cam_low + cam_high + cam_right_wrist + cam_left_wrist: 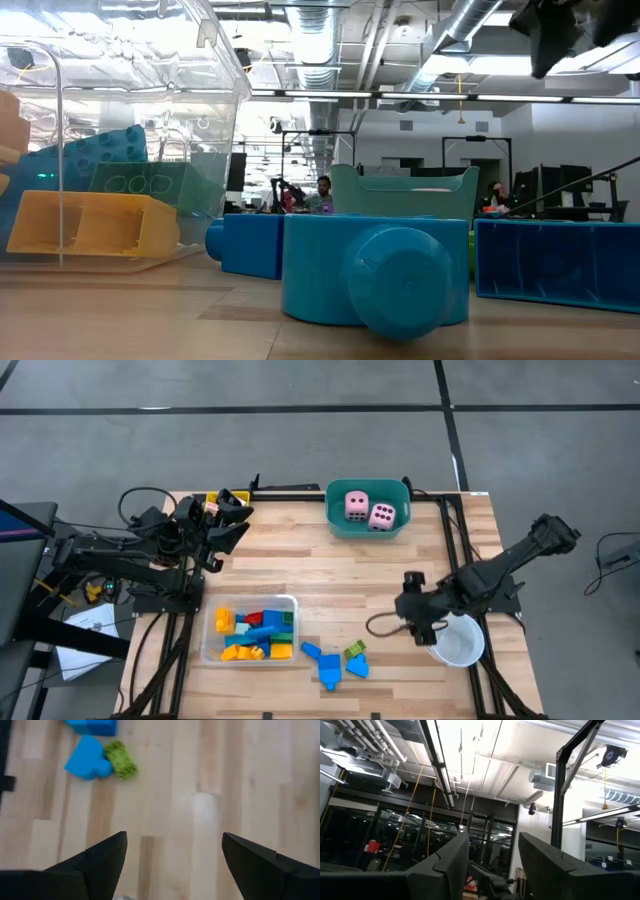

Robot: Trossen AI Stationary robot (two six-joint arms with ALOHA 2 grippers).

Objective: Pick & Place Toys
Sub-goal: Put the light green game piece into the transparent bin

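Loose blue blocks [325, 665] and green block [355, 651] seen on table [300, 560] at 6 o'clock edge, just right of clear tray [208, 635] holding more blocks. Judged light, rigid, smooth plastic; best pinched across flat sides, not studs. Pink dice [368, 510] in teal tub [335, 525], 12 o'clock; likely soft.

Right gripper [418, 622] wide open, empty, over bare wood at 4 o'clock beside white cup [462, 645]. Left gripper [492, 865] partly open, nothing held, raised at 10 o'clock.

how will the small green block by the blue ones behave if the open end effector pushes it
The small green plastic studded block looks light, so it would probably slide on the smooth wooden table. It touches a blue plastic block, so it may nudge that.
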